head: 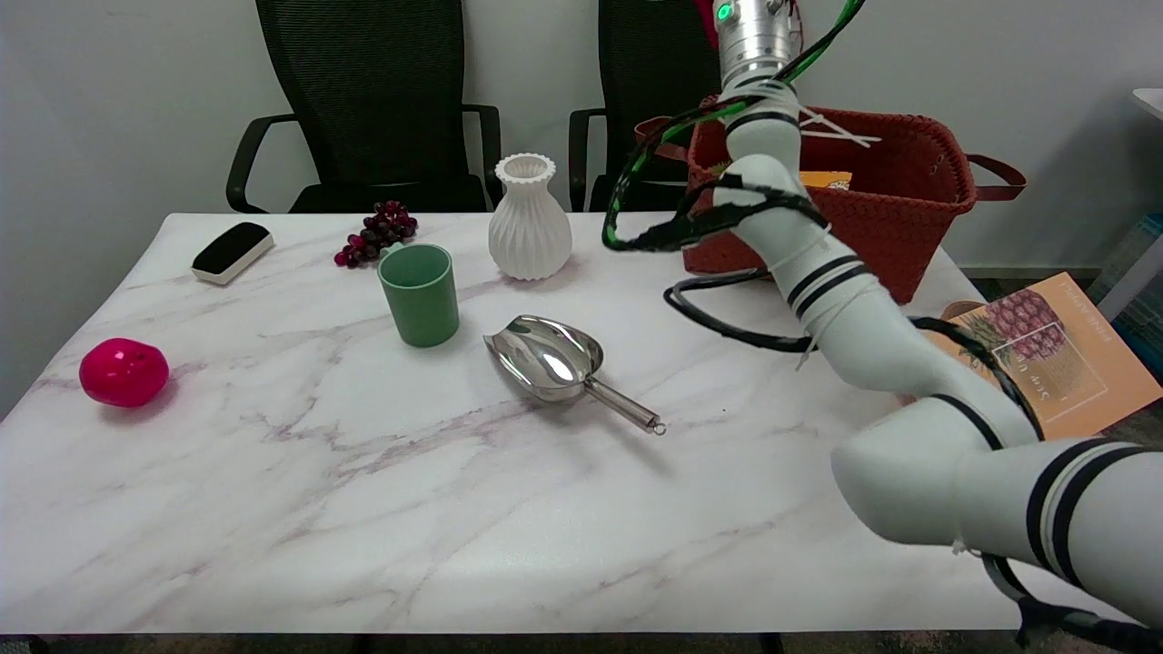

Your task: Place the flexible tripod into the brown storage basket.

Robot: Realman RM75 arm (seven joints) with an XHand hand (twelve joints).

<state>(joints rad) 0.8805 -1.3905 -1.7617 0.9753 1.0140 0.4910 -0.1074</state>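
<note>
Flexible tripod isn't visible, perhaps hidden; brown storage basket (909,218) sits at two o'clock; the right hand is above frame, so its state cannot be told.

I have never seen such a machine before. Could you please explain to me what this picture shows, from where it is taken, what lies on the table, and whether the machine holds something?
One camera looks down from above the table's near side. The white jointed right arm enters from the lower right and rises over the brown basket; its hand is out of view above, so I cannot say what it holds. The tripod is not visible. On the marble table lie a metal scoop, green cup, white vase, grapes, a pink ball, an eraser and an orange booklet.
</note>
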